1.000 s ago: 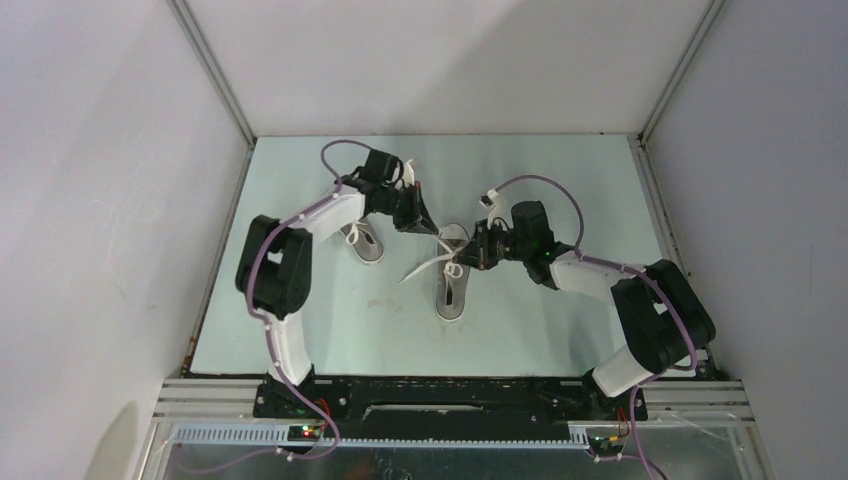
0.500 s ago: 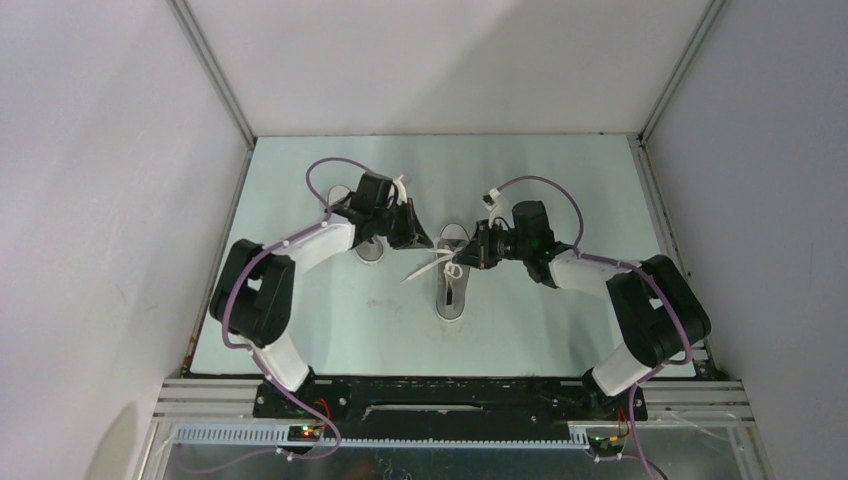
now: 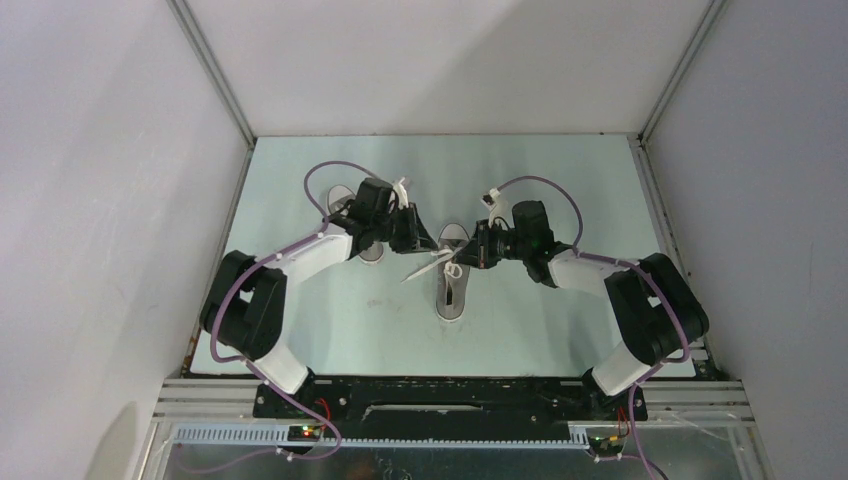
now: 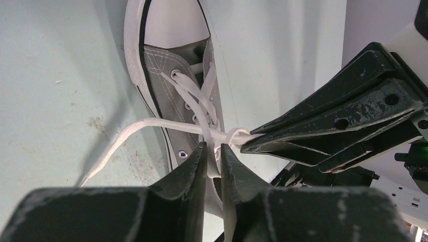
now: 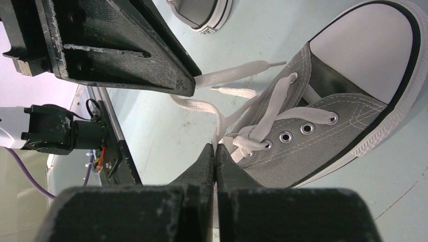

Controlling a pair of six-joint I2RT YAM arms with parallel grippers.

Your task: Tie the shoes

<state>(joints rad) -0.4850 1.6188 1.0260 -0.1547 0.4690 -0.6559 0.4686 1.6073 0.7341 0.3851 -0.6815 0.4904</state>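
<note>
A grey sneaker (image 3: 452,290) with white toe cap and laces lies mid-table, toe towards the back. My left gripper (image 3: 420,243) is at its left side, and in the left wrist view (image 4: 212,149) the jaws are just opening around a white lace (image 4: 151,123) near the top eyelets. My right gripper (image 3: 468,256) is at the shoe's right side, and in the right wrist view (image 5: 215,148) it is shut on the other lace strand beside the knot. A loose lace end (image 3: 425,268) trails left on the table. The second sneaker (image 3: 371,252) lies behind the left arm, mostly hidden.
The pale green table top (image 3: 560,330) is boxed in by grey walls on the left, back and right. A metal rail (image 3: 450,395) with the arm bases runs along the near edge. The second sneaker's sole (image 5: 202,12) lies just beyond the left gripper.
My left arm has moved slightly towards the front, keeping its gripper at the middle shoe's laces. My right gripper has stayed at the shoe.
</note>
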